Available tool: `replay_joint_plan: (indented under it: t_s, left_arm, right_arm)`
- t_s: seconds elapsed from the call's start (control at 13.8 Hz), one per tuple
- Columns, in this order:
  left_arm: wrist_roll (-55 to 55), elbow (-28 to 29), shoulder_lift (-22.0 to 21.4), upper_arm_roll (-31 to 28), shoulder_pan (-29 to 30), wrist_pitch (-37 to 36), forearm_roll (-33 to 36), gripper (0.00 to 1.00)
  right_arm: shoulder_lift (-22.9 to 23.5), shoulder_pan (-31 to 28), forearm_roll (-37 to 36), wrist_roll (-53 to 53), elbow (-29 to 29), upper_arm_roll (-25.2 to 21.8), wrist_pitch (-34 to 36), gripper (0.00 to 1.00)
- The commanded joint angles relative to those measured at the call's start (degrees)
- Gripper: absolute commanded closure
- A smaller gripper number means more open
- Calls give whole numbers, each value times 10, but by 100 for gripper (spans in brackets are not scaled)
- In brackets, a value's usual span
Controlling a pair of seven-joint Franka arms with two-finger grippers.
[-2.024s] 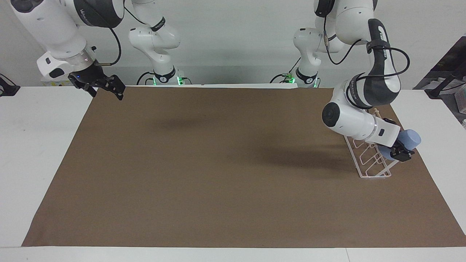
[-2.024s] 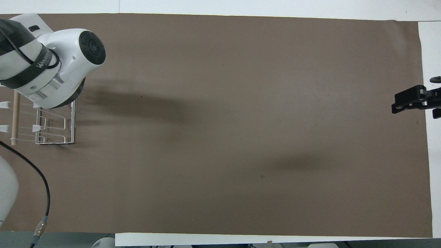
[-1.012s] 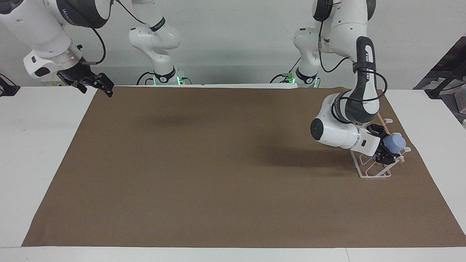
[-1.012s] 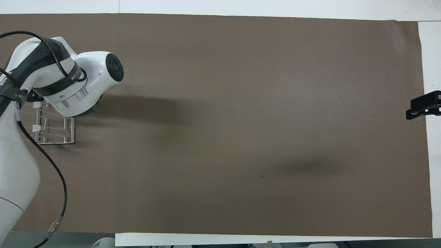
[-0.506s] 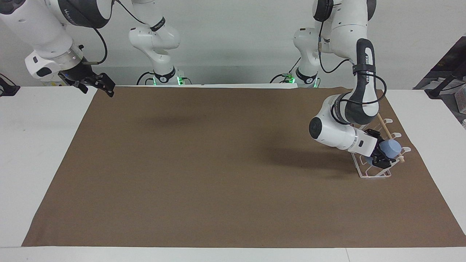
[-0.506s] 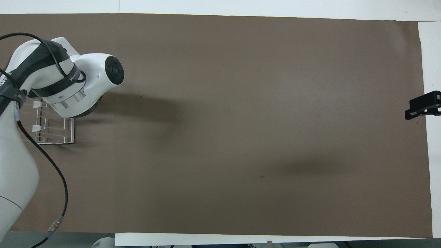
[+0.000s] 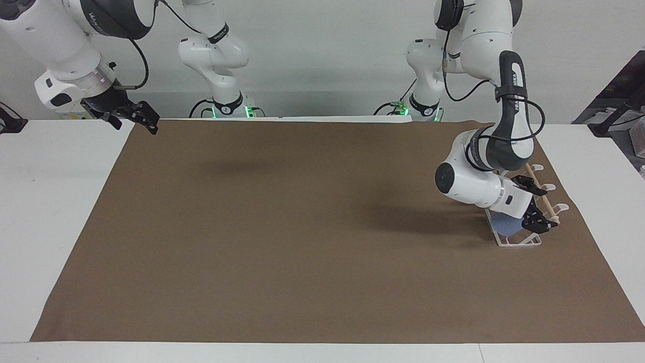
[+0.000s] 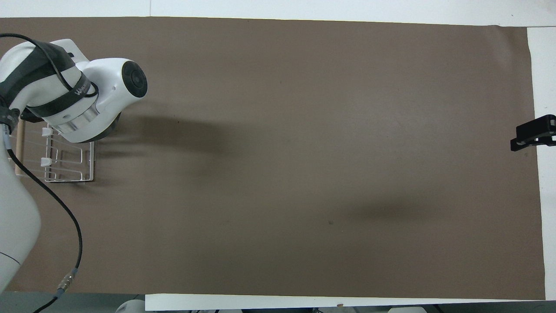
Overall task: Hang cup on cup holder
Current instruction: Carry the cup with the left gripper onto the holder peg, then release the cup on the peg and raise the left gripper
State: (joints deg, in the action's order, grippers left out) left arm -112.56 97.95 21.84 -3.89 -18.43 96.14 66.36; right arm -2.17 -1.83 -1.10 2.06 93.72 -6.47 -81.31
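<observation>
The white wire cup holder stands on the brown mat at the left arm's end of the table, with its wooden dowel across the top. The light blue cup sits low inside the holder among the prongs, mostly covered by the left wrist. My left gripper is over the holder beside the dowel, fingers apart and nothing between them. In the overhead view the holder shows, but the left arm hides the cup. My right gripper waits open above the middle of the mat's edge at the right arm's end, and also shows in the overhead view.
The brown mat covers most of the white table. The left arm's cable hangs over the mat near the robots.
The left gripper brought the cup down onto the holder. The cup has left the fingers and now sits lower inside the rack, and the wrist is lower than at first. The right arm drew back, then held still.
</observation>
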Motion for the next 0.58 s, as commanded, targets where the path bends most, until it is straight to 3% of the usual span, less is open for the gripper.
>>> replay_joint_plan:
  t_s: [0.0,0.22,0.51]
  left_arm:
    - [150,-114,3,0,2,-35,-94,0]
    - [335,-173,-15,-3,3,-106,-168,0]
    - [535,-177,-39,-3,28,-132,-305,0]
  right_arm:
    - [-13,-2,-5,-11,14,1,-1,1]
    - [-13,-2,-5,-11,14,1,-1,1]
    - [-13,-2,-5,-11,14,1,-1,1]
